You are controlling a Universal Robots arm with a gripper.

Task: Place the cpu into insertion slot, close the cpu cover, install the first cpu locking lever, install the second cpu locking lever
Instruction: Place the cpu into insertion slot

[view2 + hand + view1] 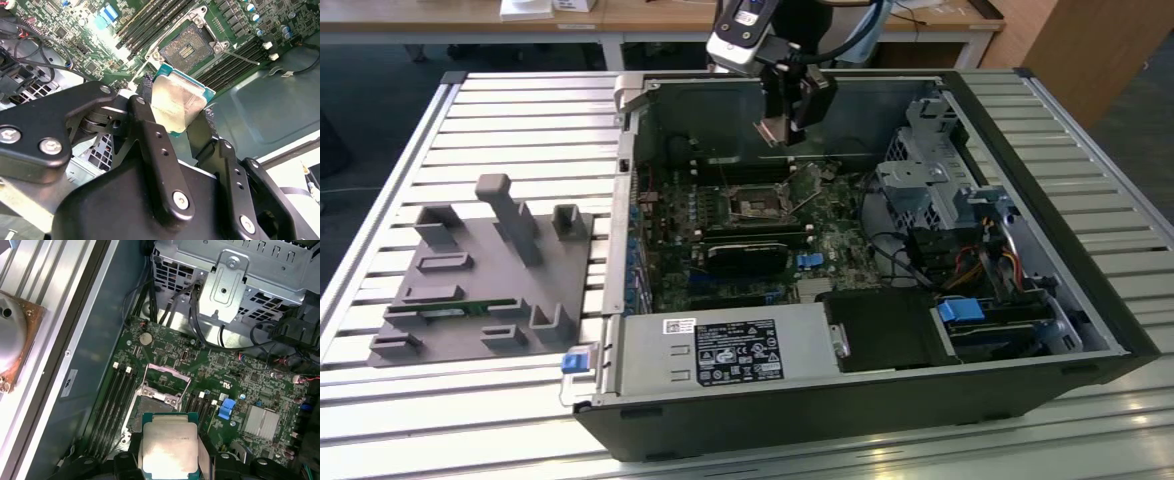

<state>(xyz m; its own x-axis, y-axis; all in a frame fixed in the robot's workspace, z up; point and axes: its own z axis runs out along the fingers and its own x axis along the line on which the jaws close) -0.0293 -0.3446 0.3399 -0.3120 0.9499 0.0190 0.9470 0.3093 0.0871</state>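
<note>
My gripper is shut on the cpu and hangs inside the open computer case, above the motherboard. In both wrist views the cpu is a silvery square chip with a green edge, clamped between two black fingers. The insertion slot lies bare below it, with its dark centre showing and a clear gap to the chip. The cpu cover stands swung open at the slot's right side in the exterior view. A thin locking lever sticks out beside the slot.
Long black memory slots flank the socket. A metal drive cage with cables fills the exterior view's right; the power supply sits at the front. A grey fixture with posts stands on the slatted table outside the case.
</note>
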